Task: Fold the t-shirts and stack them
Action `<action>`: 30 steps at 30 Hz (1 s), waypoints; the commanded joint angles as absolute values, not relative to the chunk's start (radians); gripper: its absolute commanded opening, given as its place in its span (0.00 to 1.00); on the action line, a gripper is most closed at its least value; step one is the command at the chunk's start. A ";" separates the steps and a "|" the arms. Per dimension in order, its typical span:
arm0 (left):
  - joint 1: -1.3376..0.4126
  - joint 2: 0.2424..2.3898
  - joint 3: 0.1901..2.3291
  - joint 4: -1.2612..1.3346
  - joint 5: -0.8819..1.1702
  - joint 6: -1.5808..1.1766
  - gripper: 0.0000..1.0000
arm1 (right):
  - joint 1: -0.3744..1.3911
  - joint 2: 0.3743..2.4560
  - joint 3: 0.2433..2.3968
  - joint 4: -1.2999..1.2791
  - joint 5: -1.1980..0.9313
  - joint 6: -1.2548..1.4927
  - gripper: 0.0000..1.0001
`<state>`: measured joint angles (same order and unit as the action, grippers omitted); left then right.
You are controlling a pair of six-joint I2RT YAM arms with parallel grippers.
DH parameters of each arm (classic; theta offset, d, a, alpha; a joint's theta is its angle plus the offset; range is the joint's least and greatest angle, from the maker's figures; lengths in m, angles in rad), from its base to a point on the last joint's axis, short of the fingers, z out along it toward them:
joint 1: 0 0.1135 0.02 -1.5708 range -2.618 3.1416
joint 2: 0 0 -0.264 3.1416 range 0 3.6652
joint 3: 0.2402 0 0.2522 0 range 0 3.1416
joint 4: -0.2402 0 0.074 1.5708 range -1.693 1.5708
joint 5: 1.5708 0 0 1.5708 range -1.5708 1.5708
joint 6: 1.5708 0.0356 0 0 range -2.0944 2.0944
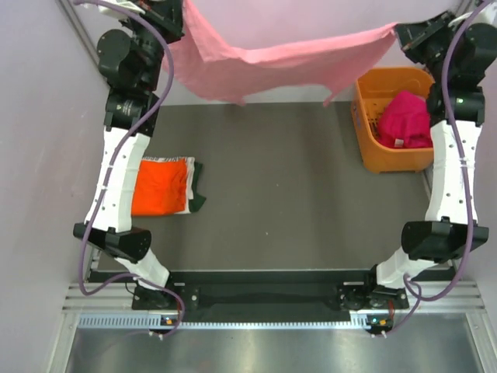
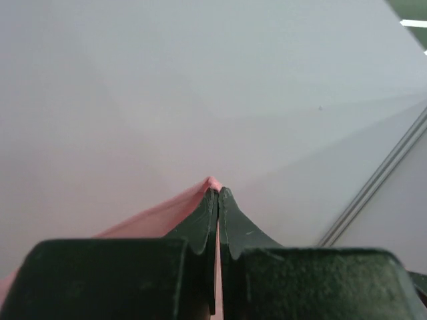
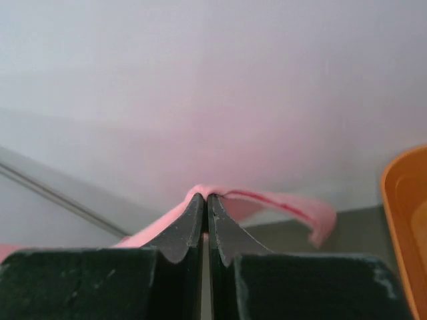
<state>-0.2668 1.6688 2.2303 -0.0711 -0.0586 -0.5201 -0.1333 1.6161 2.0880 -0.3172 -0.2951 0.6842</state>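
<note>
Left tool (image 2: 215, 192) and right tool (image 3: 205, 198) both clamped on pink t-shirt (image 1: 264, 66), held spread, unfolded. 1 folded stack (image 1: 155, 186) on surface (image 1: 295, 202); magenta t-shirts (image 1: 405, 120) left in basket (image 1: 396, 161).

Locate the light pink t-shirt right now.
In the top view the light pink t-shirt hangs stretched over the far side of the table, pinched between the left end effector and the right end effector.

A dark grey desk (image 1: 287, 194) filled the middle of the booth, closed in by a pale lilac back wall (image 1: 311, 15) and left wall (image 1: 31, 155). A ribbed aluminium rail (image 1: 264, 320) ran along the desk's near edge, with a brushed metal sheet (image 1: 264, 353) beyond it. The light was soft and even.
</note>
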 commanded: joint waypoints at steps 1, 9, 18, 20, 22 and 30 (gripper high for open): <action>-0.250 1.675 2.078 0.009 -0.026 -0.522 0.00 | -0.137 1.623 1.906 -0.201 -0.405 0.744 0.00; -0.245 1.459 1.409 0.199 -0.094 -0.638 0.00 | -0.135 1.557 1.445 0.003 -0.515 0.758 0.00; -0.247 1.152 0.956 0.140 -0.058 -0.681 0.00 | -0.137 1.421 0.920 0.058 -0.505 0.670 0.00; -0.247 1.057 0.869 0.104 -0.032 -0.692 0.00 | -0.137 1.368 0.852 0.057 -0.486 0.649 0.00; -0.247 0.953 0.806 0.065 -0.005 -0.695 0.00 | -0.137 1.301 0.764 0.040 -0.466 0.617 0.00; -0.249 0.655 0.571 -0.173 0.060 -0.644 0.00 | -0.140 1.010 0.569 -0.201 -0.327 0.519 0.00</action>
<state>-0.2497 0.7246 0.6228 -0.0593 0.0235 -0.6693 -0.1341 1.1084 0.6132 -0.1299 -0.3843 0.5823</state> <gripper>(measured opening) 0.012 0.010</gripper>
